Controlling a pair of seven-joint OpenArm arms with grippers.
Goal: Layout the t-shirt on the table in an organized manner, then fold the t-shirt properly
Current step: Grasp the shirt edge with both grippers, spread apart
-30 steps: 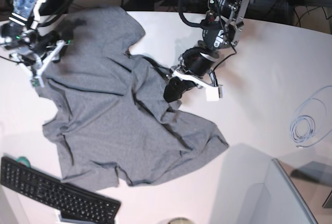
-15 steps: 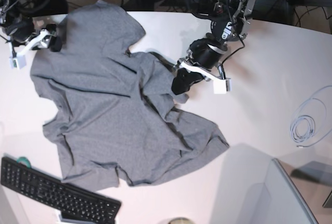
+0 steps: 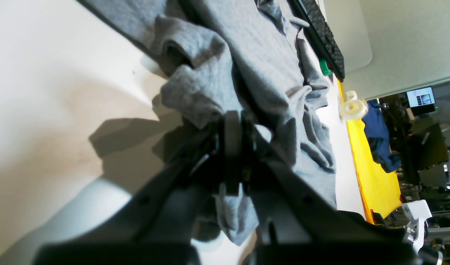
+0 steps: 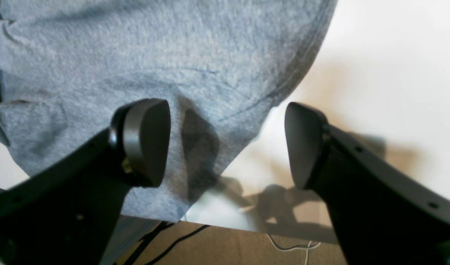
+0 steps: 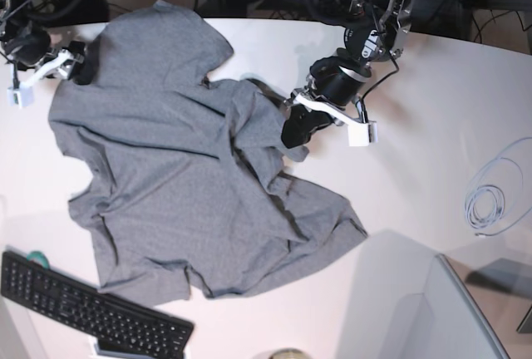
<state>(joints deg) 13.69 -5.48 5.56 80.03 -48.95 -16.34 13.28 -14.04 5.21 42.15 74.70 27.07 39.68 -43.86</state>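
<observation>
The heather-grey t-shirt (image 5: 183, 176) lies rumpled across the left and middle of the white table (image 5: 432, 110). My left gripper (image 5: 296, 131) is shut on a bunched fold of the t-shirt (image 3: 195, 84) near its right side; in the left wrist view the closed fingertips (image 3: 233, 125) pinch the fabric well above the tabletop. My right gripper (image 5: 76, 66) stands open at the shirt's upper left edge. In the right wrist view the hem of the t-shirt (image 4: 155, 55) runs between the spread fingers (image 4: 145, 141), one over cloth, the other over bare table (image 4: 386, 66). It holds nothing.
A black keyboard (image 5: 91, 309) lies at the front left corner, with a small green item (image 5: 35, 257) beside it. A coiled white cable (image 5: 489, 205) sits at the right. A grey panel (image 5: 432, 309) covers the front right. The table's back edge is close behind the right gripper.
The right gripper has opened, let go of the shirt's left edge and drawn back up and left. The left gripper has pulled its fold of fabric slightly up and right.
</observation>
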